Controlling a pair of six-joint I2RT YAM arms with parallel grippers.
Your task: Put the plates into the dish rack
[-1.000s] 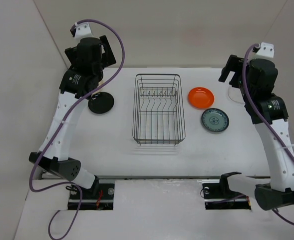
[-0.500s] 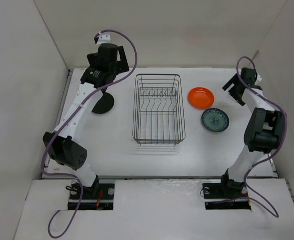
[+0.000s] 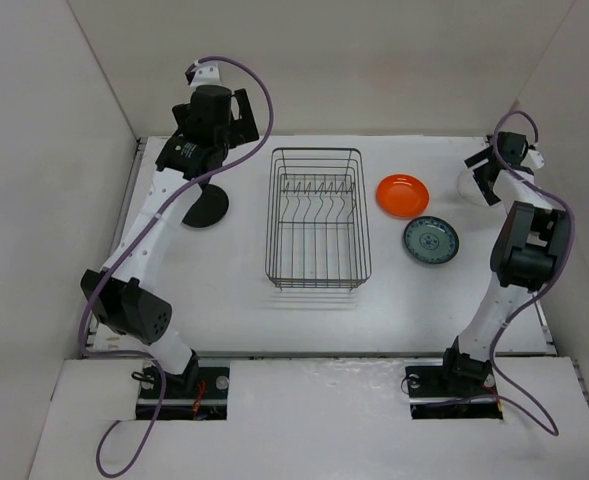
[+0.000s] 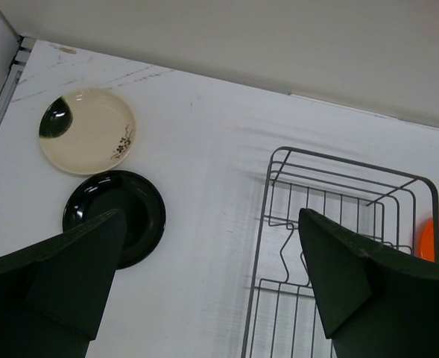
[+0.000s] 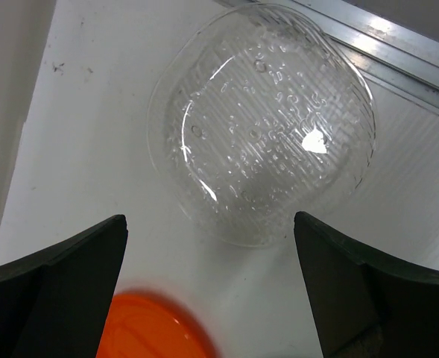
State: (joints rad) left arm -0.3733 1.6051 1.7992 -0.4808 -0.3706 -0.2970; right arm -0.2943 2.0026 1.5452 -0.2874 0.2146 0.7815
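Note:
The dark wire dish rack (image 3: 317, 218) stands empty mid-table; it also shows in the left wrist view (image 4: 338, 246). The black plate (image 3: 206, 207) lies left of it, and the cream plate (image 4: 86, 131) lies just behind the black plate (image 4: 118, 216). The orange plate (image 3: 402, 195) and teal patterned plate (image 3: 431, 241) lie right of the rack. My left gripper (image 3: 214, 120) is open and empty, high above the gap between black plate and rack (image 4: 212, 298). My right gripper (image 3: 487, 172) is open and empty (image 5: 212, 291), above the table between the orange plate (image 5: 152, 332) and a glass dish.
A clear, ribbed glass dish (image 5: 262, 123) lies at the back right by the table's metal edge rail (image 5: 398, 52); it also shows faintly in the top view (image 3: 467, 184). White walls close in the table on the left, back and right.
Both arms have stretched out toward the back of the table. In the last half second the right gripper shifted right toward the glass dish; the left arm barely moved.

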